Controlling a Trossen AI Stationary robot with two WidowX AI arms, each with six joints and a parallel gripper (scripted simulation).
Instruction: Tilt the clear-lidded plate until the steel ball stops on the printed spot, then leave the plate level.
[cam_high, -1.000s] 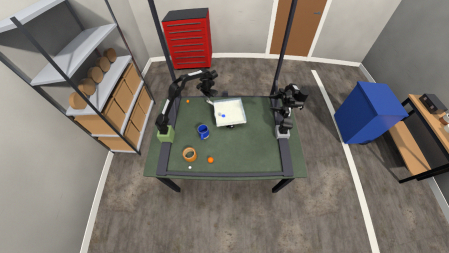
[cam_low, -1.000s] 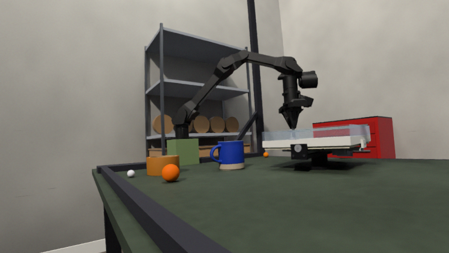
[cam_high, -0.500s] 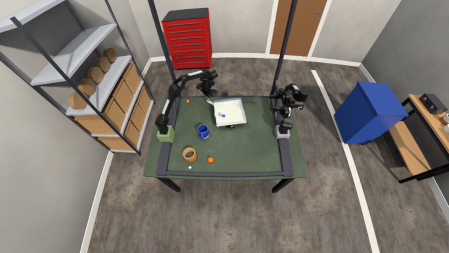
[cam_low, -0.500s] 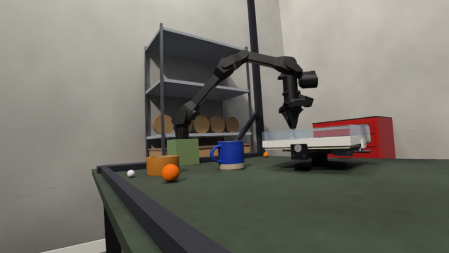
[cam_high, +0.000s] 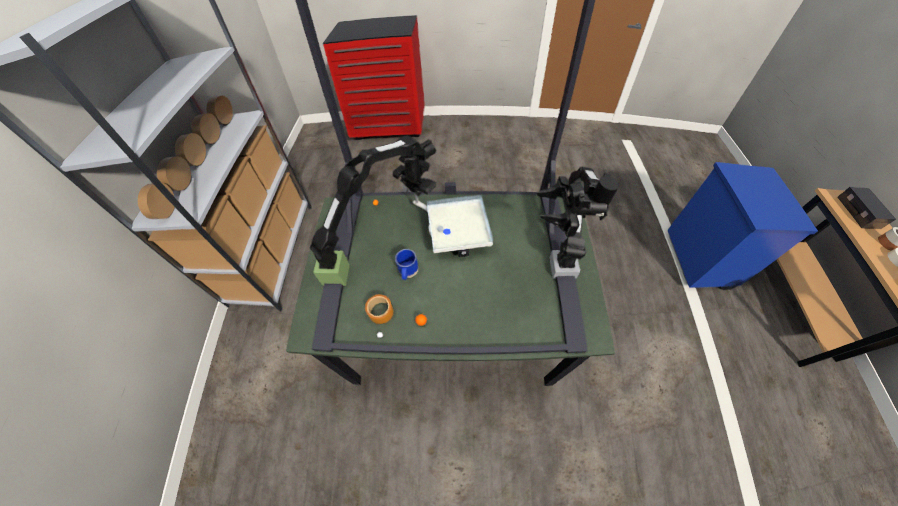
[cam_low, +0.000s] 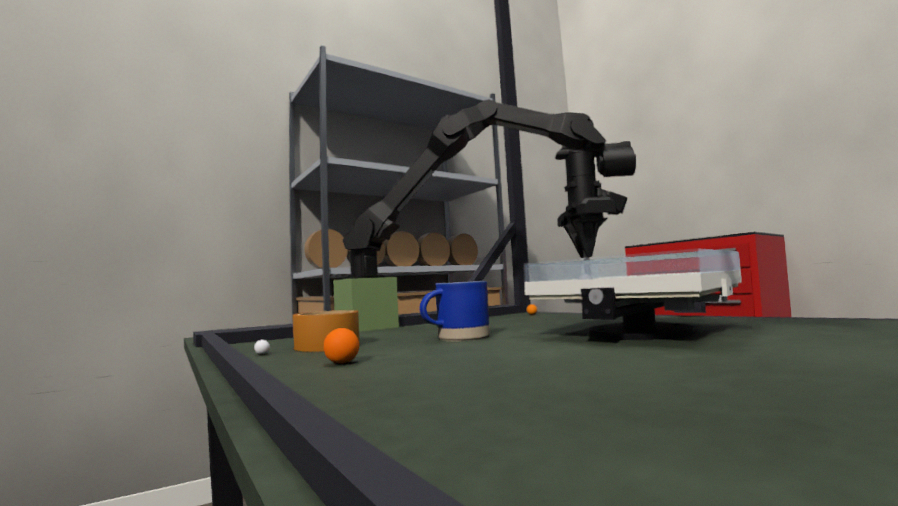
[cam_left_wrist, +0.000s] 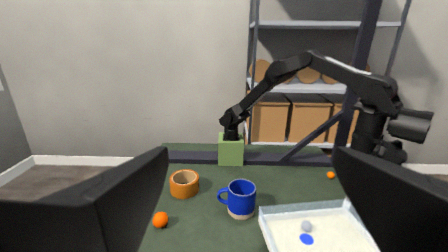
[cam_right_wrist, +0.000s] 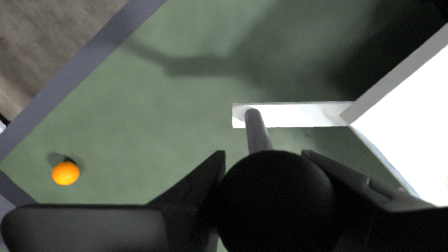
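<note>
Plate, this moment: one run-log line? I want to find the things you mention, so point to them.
steel ball (cam_high: 439, 228) (cam_left_wrist: 306, 226) beside blue spot (cam_high: 446, 231) (cam_left_wrist: 306, 239), off-center | right gripper (cam_high: 424, 190) (cam_low: 585, 254) (cam_right_wrist: 264, 156) shut on black knob (cam_right_wrist: 275, 200) | left gripper (cam_high: 542, 206) (cam_left_wrist: 251, 150) open

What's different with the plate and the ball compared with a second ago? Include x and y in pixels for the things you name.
Nothing visibly changed. The ball (cam_high: 439, 228) (cam_left_wrist: 306, 226) stayed beside the blue spot (cam_high: 446, 231) (cam_left_wrist: 306, 239), the plate (cam_high: 468, 220) (cam_low: 628, 284) (cam_left_wrist: 282, 232) (cam_right_wrist: 415, 125) kept its pose, and the right claw (cam_high: 417, 192) (cam_low: 586, 255) (cam_right_wrist: 262, 159) stayed at the plate's knob (cam_right_wrist: 275, 200).
</note>
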